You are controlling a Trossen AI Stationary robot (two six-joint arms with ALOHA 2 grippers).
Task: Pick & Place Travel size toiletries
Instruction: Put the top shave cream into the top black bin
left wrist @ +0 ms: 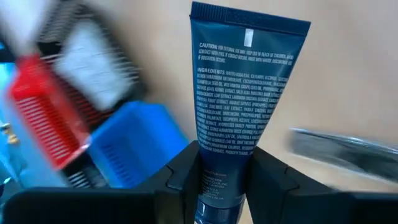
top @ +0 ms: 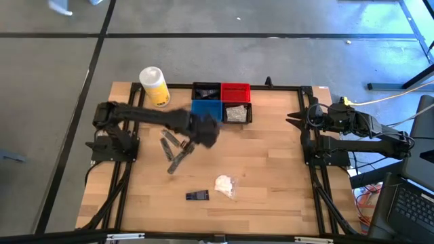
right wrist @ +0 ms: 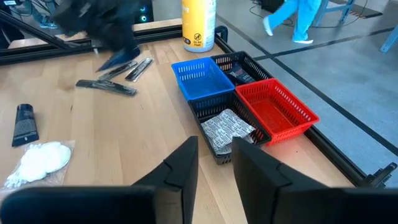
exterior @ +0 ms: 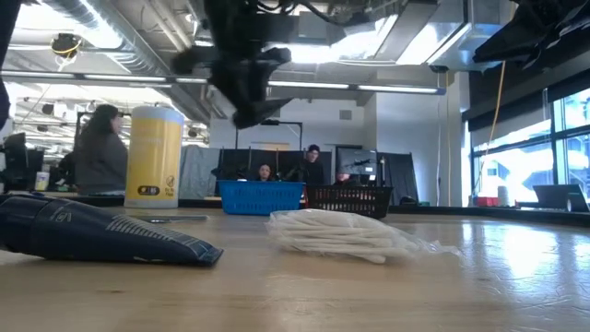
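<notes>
Wooden tabletop (top: pixel 271 169), bins along far edge. Left gripper (left wrist: pixel 227 180) clenched on dark navy tube (left wrist: pixel 239 99), tube's long axis running straight out from jaws, carried just beside blue bin (top: pixel 205 108). Right gripper (right wrist: pixel 214 158) parked at right edge, fingers apart, empty.

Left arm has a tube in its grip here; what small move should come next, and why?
Probably carry it the short way on over the bins and lower it. The left tool is shut on a dark blue tube, and from above it hangs just short of the blue bin. The right tool waits at the table's edge.
</notes>
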